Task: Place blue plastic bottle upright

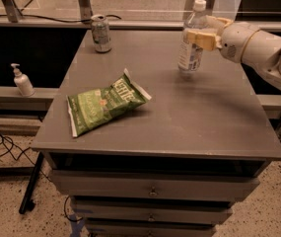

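Observation:
The blue plastic bottle (191,42) is clear with a white cap and a blue-and-white label. It stands upright at the far right of the grey table (204,117), its base at or just above the top. My gripper (205,31) reaches in from the right on a white arm. Its yellowish fingers (199,37) are closed around the bottle's upper body, just below the shoulder.
A green chip bag (103,104) lies flat at the table's left front. A silver drinks can (101,32) stands at the far left corner. A small white pump dispenser (21,81) stands on a ledge left of the table. Drawers sit below the top.

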`<state>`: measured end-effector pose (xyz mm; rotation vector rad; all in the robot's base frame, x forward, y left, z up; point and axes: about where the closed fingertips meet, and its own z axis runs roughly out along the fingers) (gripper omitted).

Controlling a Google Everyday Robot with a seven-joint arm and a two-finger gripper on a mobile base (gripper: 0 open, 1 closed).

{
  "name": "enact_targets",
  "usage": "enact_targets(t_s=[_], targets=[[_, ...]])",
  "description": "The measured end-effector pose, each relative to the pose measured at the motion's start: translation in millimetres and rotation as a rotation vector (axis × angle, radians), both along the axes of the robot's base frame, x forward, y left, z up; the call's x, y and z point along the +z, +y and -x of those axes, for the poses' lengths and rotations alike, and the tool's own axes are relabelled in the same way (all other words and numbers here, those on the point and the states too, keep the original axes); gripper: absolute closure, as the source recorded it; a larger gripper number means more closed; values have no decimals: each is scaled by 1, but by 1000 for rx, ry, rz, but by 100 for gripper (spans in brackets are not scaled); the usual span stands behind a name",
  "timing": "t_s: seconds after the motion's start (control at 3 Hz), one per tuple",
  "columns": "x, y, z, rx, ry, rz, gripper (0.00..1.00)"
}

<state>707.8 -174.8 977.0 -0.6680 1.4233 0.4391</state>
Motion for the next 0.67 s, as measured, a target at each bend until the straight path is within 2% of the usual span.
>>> enact_targets(t_s=[0.33,0.67], targets=[[-9,3,0,21,5,25,100],[-18,5,-1,37,31,31,83]])
